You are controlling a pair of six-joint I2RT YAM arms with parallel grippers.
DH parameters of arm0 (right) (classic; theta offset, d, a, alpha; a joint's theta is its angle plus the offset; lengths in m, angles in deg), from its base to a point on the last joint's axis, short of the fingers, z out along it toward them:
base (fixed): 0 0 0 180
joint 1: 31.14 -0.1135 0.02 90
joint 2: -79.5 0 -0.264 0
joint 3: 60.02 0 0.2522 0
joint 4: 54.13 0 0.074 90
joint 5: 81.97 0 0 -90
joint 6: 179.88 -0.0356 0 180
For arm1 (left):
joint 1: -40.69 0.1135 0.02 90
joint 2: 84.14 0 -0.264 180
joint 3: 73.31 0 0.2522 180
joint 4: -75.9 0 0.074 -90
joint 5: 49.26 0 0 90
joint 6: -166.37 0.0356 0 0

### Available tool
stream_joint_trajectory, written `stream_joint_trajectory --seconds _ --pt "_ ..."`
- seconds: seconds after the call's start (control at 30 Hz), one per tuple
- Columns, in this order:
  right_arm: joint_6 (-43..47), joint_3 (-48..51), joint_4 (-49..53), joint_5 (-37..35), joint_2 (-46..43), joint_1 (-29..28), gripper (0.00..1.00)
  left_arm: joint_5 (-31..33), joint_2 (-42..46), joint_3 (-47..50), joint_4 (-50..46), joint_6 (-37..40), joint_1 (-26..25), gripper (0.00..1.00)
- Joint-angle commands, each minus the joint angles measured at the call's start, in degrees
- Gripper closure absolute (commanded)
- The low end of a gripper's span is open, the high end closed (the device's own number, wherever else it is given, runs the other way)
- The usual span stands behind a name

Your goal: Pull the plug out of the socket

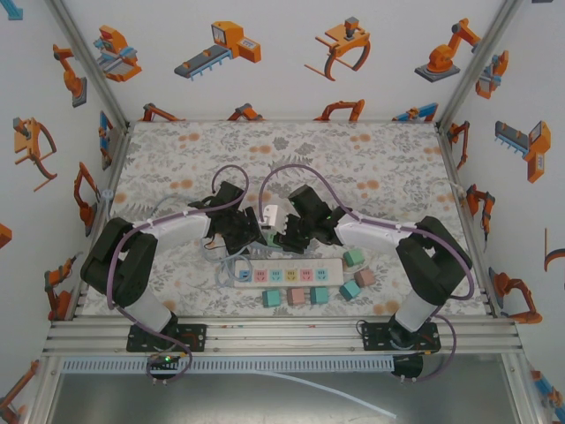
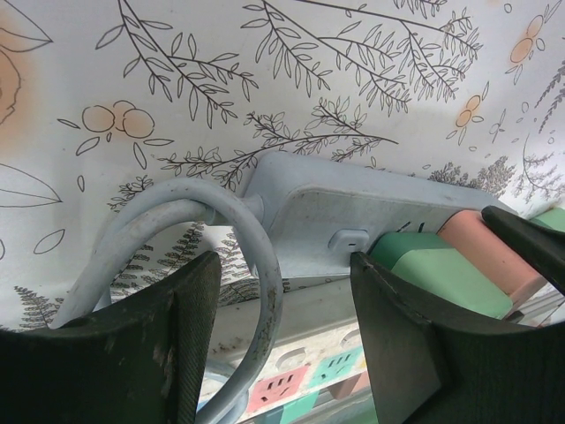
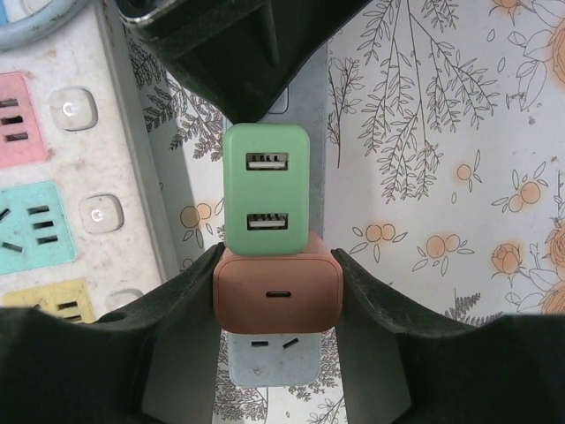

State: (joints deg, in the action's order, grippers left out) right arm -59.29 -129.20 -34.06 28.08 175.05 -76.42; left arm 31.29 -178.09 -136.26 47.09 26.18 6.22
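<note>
Right hand point(image 3: 276, 269) snug around the orange plug point(image 3: 277, 299)

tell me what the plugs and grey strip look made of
The green plug looks like matte plastic: even colour, rounded moulded corners. The orange plug looks the same, smooth, matte. The strip is probably hard grey plastic with a faint sheen and moulded edges.

White walls point(image 1: 282, 88), printed with orange robot-arm cartoons, noted on three sides. Tabletop point(image 1: 388, 168) covered by grey-and-orange floral cloth. Aluminium posts point(image 1: 93, 64) seen at the rear corners. Lighting even, shadows faint.
</note>
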Motion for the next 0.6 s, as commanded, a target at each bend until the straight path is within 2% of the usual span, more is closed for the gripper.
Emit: stream_joint_trajectory --seconds 0.0,0.13,0.3,0.43,0.5,0.57 --pt "-3.3 -3.7 -1.8 1.4 -3.4 -0.6 0.73 14.3 -10.4 7.8 -3.9 1.6 -0.2 0.41" --pt "-8.4 -3.7 -3.6 2.2 -5.4 -0.8 0.74 14.3 -11.6 8.9 -2.8 1.5 -0.4 0.42" --pt "-2.7 -3.2 0.2 -4.2 -4.4 -1.8 0.76 14.7 -12.6 9.4 -1.8 1.2 -0.4 0.43" --pt "-7.6 -2.3 -3.0 3.0 -5.7 -0.6 0.76 15.0 -13.0 9.4 -1.8 1.2 -0.4 0.43" --pt "-4.7 -2.5 -2.4 0.9 -5.2 -1.4 0.78 15.1 -12.9 9.2 -1.7 1.2 -0.4 0.43" --pt "3.8 -3.5 2.4 -5.8 -3.7 -4.0 0.78 15.1 -12.8 9.0 -1.7 1.2 -0.4 0.43"
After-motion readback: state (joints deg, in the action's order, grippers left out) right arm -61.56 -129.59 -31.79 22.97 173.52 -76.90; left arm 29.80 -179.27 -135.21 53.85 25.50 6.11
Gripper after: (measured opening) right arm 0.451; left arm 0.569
